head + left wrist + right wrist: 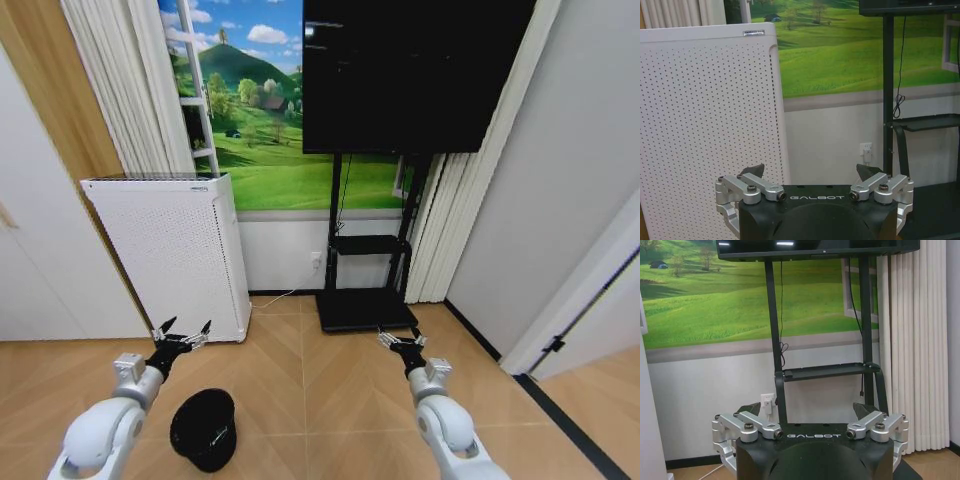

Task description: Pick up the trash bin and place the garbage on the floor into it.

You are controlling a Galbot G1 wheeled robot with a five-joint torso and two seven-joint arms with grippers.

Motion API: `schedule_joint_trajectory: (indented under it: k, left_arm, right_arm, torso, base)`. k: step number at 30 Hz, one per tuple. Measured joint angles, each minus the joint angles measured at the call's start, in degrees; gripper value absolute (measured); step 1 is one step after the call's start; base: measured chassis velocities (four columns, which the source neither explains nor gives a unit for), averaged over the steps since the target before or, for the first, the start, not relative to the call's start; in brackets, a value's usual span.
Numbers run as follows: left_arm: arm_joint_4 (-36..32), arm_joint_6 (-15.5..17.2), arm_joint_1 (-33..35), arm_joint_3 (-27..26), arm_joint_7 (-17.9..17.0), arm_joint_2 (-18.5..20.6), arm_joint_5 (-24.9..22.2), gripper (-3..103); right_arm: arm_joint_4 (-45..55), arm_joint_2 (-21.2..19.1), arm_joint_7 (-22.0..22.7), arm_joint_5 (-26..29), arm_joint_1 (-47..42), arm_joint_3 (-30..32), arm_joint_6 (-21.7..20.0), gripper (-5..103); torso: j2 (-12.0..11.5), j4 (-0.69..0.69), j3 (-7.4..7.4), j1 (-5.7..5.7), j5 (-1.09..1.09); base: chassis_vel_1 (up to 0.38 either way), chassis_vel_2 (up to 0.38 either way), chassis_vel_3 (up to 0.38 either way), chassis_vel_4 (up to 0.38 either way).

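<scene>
Two end effectors raised, left end effector (181,333) (fingers spread) above trash bin (204,429), right end effector (401,339) spread too.

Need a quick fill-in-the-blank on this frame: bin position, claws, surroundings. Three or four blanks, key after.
1. The trash bin stands on the floor below the ____ claw.
2. Both the left claw and the right claw have their fingers ____.
3. The white perforated unit stands against the wall on the robot's ____ side.
4. The black TV stand carries a dark ____ above it.

Missing words: left; open; left; screen
</scene>
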Motion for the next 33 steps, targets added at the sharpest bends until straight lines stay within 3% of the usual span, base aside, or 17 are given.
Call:
schedule_joint_trajectory:
  k: [33]
  left_arm:
    - [-0.27,0.18,0.11,-0.30,0.22,0.12,-0.21,100]
  right_arm:
    - [0.53,-0.03,-0.08,0.35,0.02,0.19,-0.09,100]
  torso:
    - [8.32,0.00,4.81,3.51,0.00]
  base:
    - [0.000,0.000,0.000,0.000]
